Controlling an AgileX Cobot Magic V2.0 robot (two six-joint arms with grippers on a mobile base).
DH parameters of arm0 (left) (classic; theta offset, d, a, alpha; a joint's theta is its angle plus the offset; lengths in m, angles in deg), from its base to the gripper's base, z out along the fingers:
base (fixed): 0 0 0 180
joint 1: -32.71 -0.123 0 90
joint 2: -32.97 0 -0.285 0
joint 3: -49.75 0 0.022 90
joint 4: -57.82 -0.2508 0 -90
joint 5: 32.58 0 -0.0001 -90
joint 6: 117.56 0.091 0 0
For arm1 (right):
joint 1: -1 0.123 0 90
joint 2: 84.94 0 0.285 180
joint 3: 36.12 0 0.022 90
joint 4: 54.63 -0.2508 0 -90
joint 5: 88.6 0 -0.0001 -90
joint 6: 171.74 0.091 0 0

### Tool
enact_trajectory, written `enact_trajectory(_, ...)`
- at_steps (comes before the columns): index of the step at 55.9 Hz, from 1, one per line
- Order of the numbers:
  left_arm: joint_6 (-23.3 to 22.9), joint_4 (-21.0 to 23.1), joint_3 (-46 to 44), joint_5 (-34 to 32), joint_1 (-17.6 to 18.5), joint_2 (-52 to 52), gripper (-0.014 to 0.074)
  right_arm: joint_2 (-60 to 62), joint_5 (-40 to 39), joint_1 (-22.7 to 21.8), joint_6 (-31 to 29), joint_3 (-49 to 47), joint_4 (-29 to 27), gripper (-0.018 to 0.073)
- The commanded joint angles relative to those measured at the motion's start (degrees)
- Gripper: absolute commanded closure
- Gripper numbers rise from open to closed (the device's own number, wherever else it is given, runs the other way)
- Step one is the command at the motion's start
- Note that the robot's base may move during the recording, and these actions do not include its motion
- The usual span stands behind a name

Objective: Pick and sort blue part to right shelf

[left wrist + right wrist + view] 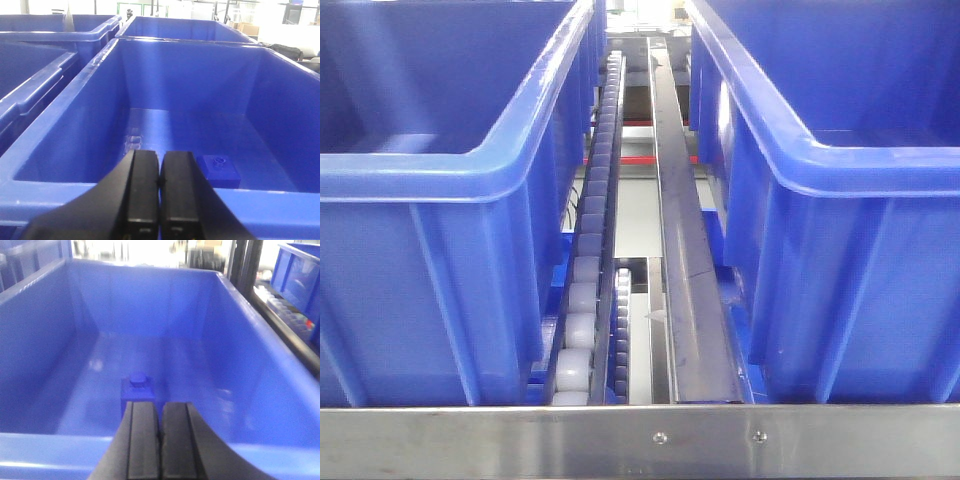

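**A:** Two small matte-blue plastic blocks with short caps show up, one per wrist view. The left wrist view has one point(218, 170) lying on the floor of a large glossy blue plastic bin point(60, 150), near the front wall. The right wrist view has another point(137, 390) standing on the floor of its own large blue bin point(30, 335), just past the fingertips.

**B:** Which one is the task's blue part?

**A:** I cannot tell from these pictures. Nor can I tell which of the two bins either wrist view looks into.

**B:** And the grippers?

**A:** The left gripper point(159, 172) has its black fingers pressed together with nothing between them. The right gripper point(160, 415) is the same: clenched and holding nothing. Both hover at the near rim of their bins, above the blocks and not touching them.

**B:** What does the front view add?

**A:** The stainless-steel rack: a riveted front rail point(640, 440), a row of pale rollers point(590, 260), and a steel guide strip point(685, 270) running between two big blue bins. No block and no gripper is visible there.

**B:** So how far along?

**A:** My judgement: either a block in the right-hand bin means one part is already sorted, or nothing has been picked yet. Neither arm carries anything, so any remaining pick needs the fingers opened first, then lowered into the bin.
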Motion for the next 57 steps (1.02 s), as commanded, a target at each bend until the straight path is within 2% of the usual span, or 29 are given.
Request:
enact_trajectory(1,0.1,0.6,1.7,-5.0,-0.1,-1.3,0.0472,0.6,-8.1,-0.2,0.2,0.2,-0.9,0.0520)
enact_trajectory(57,0.1,0.6,1.7,-5.0,-0.1,-1.3,0.0472,0.6,-7.4,-0.1,0.2,0.3,-0.9,0.0520)
